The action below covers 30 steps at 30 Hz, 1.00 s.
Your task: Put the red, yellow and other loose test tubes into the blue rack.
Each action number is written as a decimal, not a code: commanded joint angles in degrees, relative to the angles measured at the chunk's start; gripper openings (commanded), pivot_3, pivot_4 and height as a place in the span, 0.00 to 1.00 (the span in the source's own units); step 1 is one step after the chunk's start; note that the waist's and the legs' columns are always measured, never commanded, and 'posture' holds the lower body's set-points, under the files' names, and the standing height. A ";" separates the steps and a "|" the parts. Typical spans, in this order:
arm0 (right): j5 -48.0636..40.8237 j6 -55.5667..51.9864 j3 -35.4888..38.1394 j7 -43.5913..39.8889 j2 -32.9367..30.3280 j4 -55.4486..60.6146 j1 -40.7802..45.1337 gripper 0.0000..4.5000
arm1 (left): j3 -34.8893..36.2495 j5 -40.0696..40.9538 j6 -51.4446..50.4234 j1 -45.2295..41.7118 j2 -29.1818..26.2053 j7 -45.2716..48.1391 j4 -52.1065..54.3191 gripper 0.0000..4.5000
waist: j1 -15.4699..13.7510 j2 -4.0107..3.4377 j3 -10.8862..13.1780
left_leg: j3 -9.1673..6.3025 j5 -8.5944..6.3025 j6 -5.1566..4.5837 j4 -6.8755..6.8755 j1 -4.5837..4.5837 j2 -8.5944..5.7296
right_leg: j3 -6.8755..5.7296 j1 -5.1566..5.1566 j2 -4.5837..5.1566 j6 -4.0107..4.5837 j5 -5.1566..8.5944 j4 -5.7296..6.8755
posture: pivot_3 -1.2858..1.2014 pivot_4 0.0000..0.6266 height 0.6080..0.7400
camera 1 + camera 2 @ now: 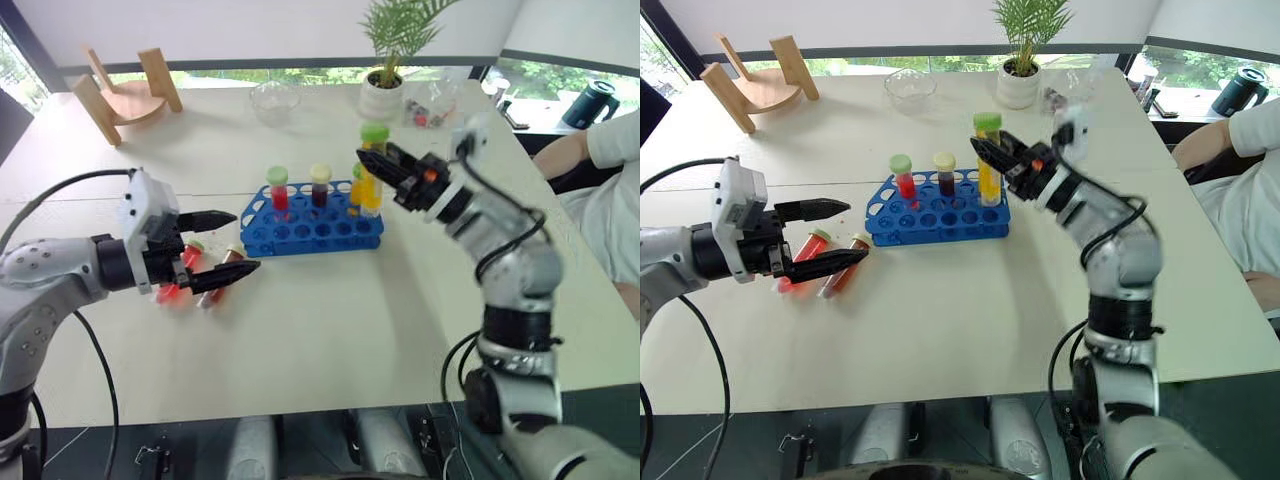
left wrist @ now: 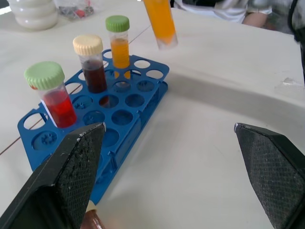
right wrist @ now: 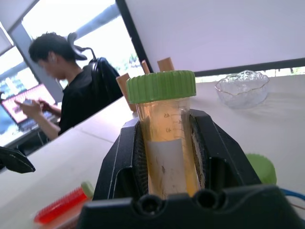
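The right claw [image 1: 992, 152] grips a yellow tube [image 1: 988, 160] upright over the rack's [image 1: 938, 215] 3 o'clock end. Centre it over a free hole, then lower straight. The left claw [image 1: 828, 236] gapes empty above two tubes [image 1: 825, 263] lying on the worktop [image 1: 960, 320].
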State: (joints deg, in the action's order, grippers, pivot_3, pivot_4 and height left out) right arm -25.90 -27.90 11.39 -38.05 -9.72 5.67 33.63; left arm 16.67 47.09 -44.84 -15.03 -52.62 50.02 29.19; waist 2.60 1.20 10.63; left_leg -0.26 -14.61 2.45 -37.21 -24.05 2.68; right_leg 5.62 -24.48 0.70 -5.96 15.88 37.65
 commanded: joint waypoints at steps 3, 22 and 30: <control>4.48 17.82 -3.56 -0.06 3.73 -5.96 -2.36 0.18 | -0.35 1.40 -0.37 -2.46 -0.01 -0.61 0.27 1.00 | 0.19 0.03 -0.02 | 0.01 0.02 0.03 0.00 0.16 0.02 | 0.01 0.01 -0.04 0.03 -0.01 0.24 | 0.52 0.24 1.00; 8.45 38.38 -7.32 0.03 5.30 -26.82 -0.12 0.18 | -0.94 2.98 -2.42 -4.74 -0.75 -1.89 0.77 1.00 | 1.40 0.01 -0.01 | -0.03 0.11 0.19 0.07 0.40 0.03 | 0.04 0.08 -0.10 0.10 0.03 0.49 | 0.52 0.24 1.00; 9.89 40.58 -9.26 -1.47 5.15 -29.97 -0.91 0.42 | -0.48 3.16 -3.06 -4.34 -0.60 -2.86 0.91 1.00 | 1.51 0.02 -0.01 | -0.02 0.15 0.26 0.08 0.51 0.03 | 0.06 0.14 -0.10 0.11 0.03 0.54 | 0.52 0.24 1.00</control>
State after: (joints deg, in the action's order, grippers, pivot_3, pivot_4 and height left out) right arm -15.99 12.42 3.20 -38.47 -4.70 -24.90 32.47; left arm 14.81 49.43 -48.06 -18.78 -52.60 47.69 28.97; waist 4.11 1.21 10.62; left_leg -0.29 -14.46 2.72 -37.13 -23.51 2.71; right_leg 5.68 -24.31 0.60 -5.85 15.91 38.19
